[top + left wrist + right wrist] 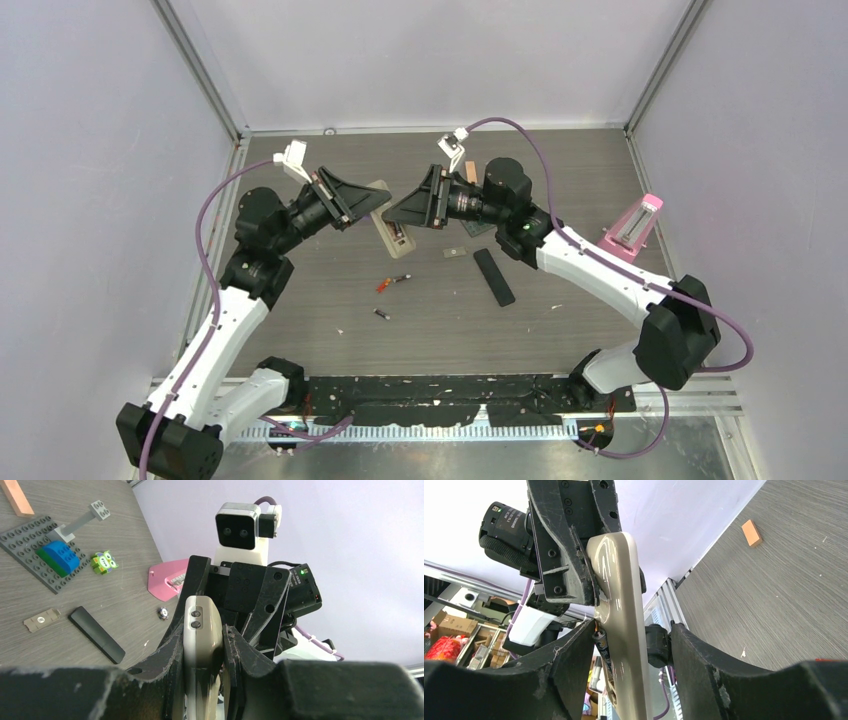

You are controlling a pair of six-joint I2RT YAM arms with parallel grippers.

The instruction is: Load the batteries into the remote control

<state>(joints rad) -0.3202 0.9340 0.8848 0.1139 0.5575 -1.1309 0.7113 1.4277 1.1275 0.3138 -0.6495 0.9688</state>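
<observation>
Both my jaws meet over the worktop: left jaws clamp the beige remote; right jaws straddle it, grip uncertain, beside a dark battery in its bay. Seating that squarely is, I judge, next; dark batteries wait nearer.

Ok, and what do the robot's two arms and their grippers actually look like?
The left arm and right arm have white link shells with black joints. The left gripper and right gripper are black, wedge-shaped, two-fingered, with scuffed edges. A purple cable runs along each arm to a small white wrist camera. A green light glows on the right arm.
</observation>
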